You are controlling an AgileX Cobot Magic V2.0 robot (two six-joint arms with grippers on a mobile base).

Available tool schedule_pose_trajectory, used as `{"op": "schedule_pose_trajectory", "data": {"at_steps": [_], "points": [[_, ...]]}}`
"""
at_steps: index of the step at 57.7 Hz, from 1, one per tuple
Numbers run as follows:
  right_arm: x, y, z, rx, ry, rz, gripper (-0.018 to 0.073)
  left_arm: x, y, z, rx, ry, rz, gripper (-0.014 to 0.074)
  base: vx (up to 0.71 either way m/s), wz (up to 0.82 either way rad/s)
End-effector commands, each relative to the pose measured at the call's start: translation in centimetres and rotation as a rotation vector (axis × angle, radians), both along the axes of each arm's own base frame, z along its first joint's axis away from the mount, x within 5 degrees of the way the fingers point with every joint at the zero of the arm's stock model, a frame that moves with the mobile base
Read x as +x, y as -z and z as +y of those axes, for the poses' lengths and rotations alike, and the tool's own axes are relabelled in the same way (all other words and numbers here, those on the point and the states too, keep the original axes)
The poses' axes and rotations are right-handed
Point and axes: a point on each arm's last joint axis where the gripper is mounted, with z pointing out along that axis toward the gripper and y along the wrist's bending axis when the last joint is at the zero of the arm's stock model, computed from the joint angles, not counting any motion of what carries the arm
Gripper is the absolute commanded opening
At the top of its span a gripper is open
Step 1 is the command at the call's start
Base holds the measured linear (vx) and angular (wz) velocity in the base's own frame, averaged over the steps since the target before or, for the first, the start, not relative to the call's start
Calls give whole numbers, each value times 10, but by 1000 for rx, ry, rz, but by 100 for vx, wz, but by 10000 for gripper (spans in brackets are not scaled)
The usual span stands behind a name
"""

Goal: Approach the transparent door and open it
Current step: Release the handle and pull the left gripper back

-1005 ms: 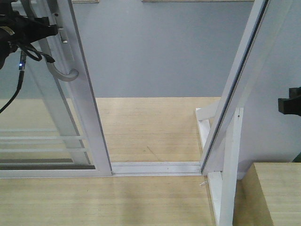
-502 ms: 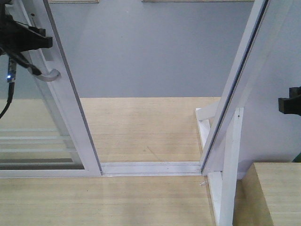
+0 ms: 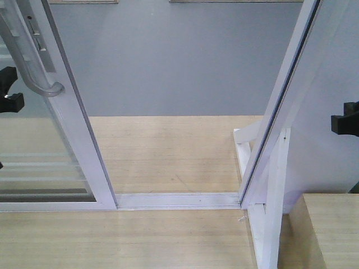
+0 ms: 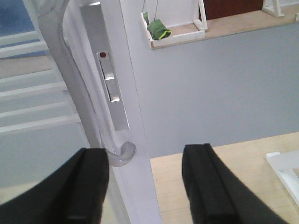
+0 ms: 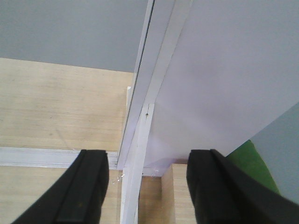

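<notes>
The left gripper (image 4: 145, 186) has left the transparent door (image 4: 135, 93); its handle (image 4: 74, 88) stands beyond spread jaws.

This looks like a staged test room, not a lived-in home. The transparent door (image 3: 53, 106) stands in a free-standing white frame, propped by a bare white frame post (image 3: 273, 190) with a slanted brace, on a light wood-pattern floor (image 3: 174, 151). Past the left jaws a plain grey wall (image 3: 179, 56) closes the space; above it a small white-framed ledge holds something green (image 4: 157, 28). A plywood-coloured box (image 3: 331, 230) sits below the right jaws.
</notes>
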Motion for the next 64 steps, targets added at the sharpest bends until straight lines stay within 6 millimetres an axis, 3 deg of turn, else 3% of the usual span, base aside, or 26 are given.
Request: {"op": "schedule_pose_trajectory", "data": {"at_steps": [1, 27, 39, 54, 64], "points": [[1, -14, 0, -5, -24, -91, 442, -12, -22, 1, -22, -4, -157, 470, 0, 0], [1, -14, 0, -4, -24, -91, 442, -18, -14, 2, -68, -18, -145, 468, 0, 0], [1, -14, 0, -4, -24, -91, 442, -59, -2, 5, -123, -31, -208, 365, 0, 0], [1, -14, 0, -4, -24, -91, 442, -112, 26, 9, -114, -20, -321, -10, 0, 0], [1, -14, 0, -4, -24, -91, 442, -138, 59, 10, -100, -13, -381, -7, 0, 0]]}}
